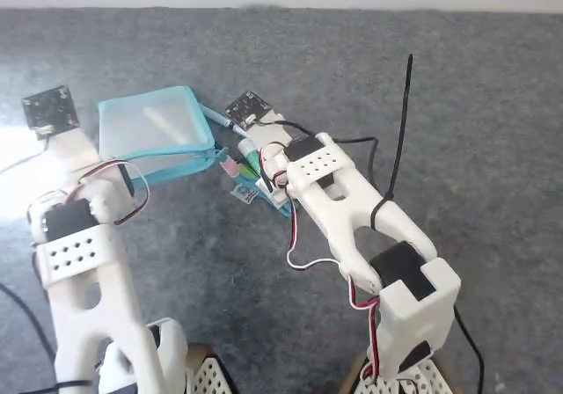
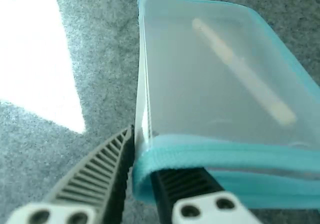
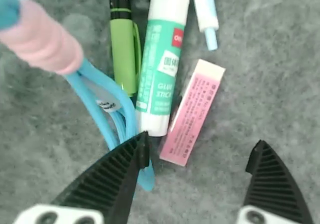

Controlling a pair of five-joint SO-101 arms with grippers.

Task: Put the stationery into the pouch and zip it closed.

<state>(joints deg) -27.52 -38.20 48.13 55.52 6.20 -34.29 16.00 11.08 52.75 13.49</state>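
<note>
Pouch (image 2: 215, 84) is sitting pinched in your left gripper (image 2: 142, 159); your right gripper (image 3: 200, 141) is hovering spread over the eraser (image 3: 192, 111), risking knocking the glue stick (image 3: 162, 59) aside.

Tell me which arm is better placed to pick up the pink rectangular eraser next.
Right. The right gripper hangs open above the pink rectangular eraser; the left gripper is shut on the translucent teal-edged plastic pouch.

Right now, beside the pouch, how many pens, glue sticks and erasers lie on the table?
Pens: 2 (green pen, light blue pen)
Glue stick: 1
Pink eraser: 1
Total: 4
</note>
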